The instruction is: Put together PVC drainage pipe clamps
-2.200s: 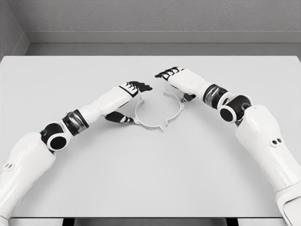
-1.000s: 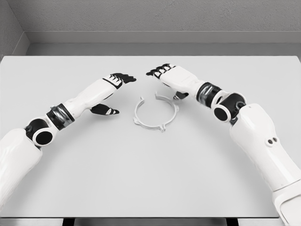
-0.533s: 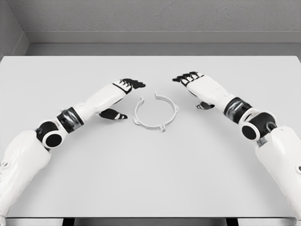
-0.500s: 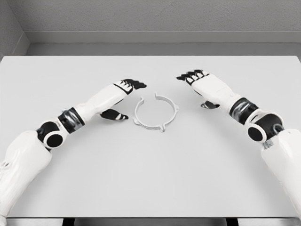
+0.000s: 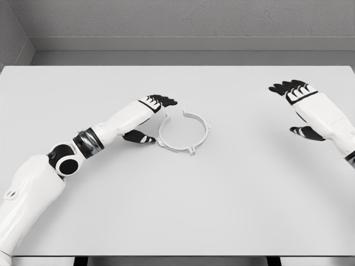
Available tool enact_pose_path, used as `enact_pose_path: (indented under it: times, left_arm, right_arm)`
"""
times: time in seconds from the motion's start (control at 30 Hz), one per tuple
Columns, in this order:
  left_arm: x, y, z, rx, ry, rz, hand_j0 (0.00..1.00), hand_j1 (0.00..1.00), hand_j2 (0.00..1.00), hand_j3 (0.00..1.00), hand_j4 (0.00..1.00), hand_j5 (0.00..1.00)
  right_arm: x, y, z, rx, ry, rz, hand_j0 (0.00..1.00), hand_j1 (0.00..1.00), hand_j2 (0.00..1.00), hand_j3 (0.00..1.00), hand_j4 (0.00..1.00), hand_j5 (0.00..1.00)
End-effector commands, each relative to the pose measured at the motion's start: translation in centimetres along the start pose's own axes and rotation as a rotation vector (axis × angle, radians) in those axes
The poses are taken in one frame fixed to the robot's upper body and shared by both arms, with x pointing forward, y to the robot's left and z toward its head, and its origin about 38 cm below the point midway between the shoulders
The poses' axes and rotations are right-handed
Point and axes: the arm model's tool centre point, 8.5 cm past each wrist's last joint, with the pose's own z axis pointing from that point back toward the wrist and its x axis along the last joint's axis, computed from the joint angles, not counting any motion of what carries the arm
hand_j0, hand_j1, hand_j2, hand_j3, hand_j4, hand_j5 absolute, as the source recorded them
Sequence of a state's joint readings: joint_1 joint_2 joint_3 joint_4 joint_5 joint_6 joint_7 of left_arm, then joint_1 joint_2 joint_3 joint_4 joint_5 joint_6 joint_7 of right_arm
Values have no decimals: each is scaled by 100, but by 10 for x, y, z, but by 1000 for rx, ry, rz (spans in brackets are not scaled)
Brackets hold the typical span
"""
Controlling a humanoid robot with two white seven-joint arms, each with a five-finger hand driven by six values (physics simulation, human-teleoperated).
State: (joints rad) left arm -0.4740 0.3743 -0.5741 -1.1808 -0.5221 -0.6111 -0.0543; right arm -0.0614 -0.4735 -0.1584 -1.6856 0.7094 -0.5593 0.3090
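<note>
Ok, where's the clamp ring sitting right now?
In the head view, the clamp ring lies flat on the table near its middle, just right of the left hand.

The table [image 5: 177, 210] is rendered as a smooth, matt, pale grey surface without grain. The clamp ring [image 5: 183, 133] is shown as thin white plastic, smooth and slightly shiny. The left hand [image 5: 145, 113] and right hand [image 5: 310, 108] are covered in glossy white shells, with black, rubber-like fingers [image 5: 165, 100]. A rough, speckled grey finish is seen on the back wall [image 5: 183, 19].
</note>
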Motion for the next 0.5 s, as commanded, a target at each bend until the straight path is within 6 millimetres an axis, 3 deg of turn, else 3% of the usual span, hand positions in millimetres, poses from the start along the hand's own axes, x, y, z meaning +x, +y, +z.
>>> enact_pose_path:
  times: [0.0, 0.47]
  left_arm:
    - [0, 1, 0, 6, -2, 5, 100, 100, 100, 100, 100, 100]
    - [7, -6, -8, -6, -19, 6, 100, 100, 100, 100, 100, 100]
  right_arm:
    - [-4, -9, 4, -28, 6, 5, 100, 100, 100, 100, 100, 100]
    - [-3, -7, 2, -22, 2, 2, 100, 100, 100, 100, 100, 100]
